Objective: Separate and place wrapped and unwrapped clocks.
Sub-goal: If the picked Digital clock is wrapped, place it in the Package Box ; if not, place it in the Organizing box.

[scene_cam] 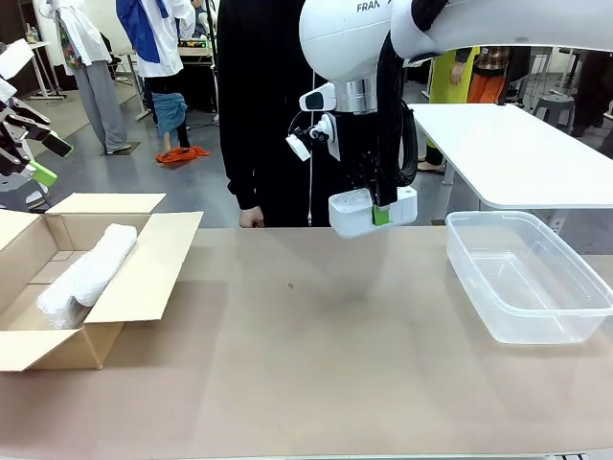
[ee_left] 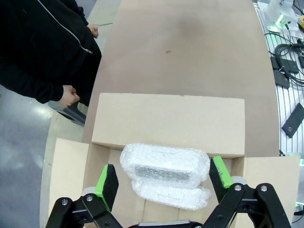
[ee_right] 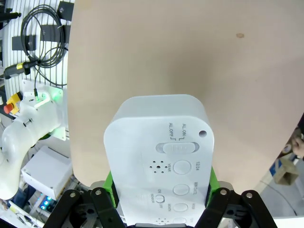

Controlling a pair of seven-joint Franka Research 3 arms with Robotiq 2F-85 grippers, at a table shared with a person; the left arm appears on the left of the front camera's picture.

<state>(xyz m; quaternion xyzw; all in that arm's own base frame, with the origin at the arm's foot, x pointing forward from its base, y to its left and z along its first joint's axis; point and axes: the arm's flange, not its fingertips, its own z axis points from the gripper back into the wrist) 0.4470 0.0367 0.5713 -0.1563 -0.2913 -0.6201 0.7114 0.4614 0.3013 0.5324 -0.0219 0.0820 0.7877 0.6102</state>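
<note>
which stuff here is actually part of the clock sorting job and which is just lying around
Part of the job:
- two wrapped clocks, lying in the cardboard box
- unwrapped clock, held above the table between the right gripper's fingers
- clear plastic tub, a likely drop spot

Just lying about:
- black cables beside the table
- white side table behind

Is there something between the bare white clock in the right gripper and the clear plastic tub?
Nothing visible. The right gripper holds the bare clock above the table, and only bare tabletop lies between it and the open tub.
</note>
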